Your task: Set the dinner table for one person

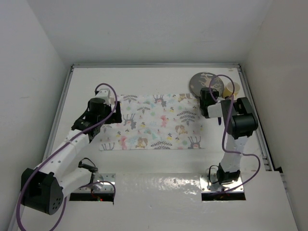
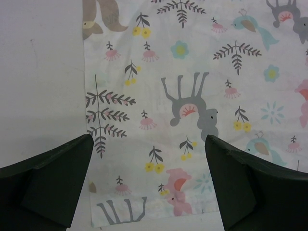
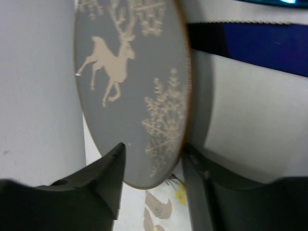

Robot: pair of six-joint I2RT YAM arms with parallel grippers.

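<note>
— Grey plate (image 1: 204, 80): where is it lying?
— On the surface (image 1: 144, 79), far right, rim sitting between the right fingers (image 3: 96, 183); grip cannot be told. Left fingers (image 2: 53, 178) are hovering wide open over the cloth (image 2: 192, 96), farther away.

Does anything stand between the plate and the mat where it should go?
Nothing visible does. Nothing lies on the mat, and the plate is at its far right corner. Only the left gripper hangs over the mat's left edge, fingers open, away from the plate.
</note>
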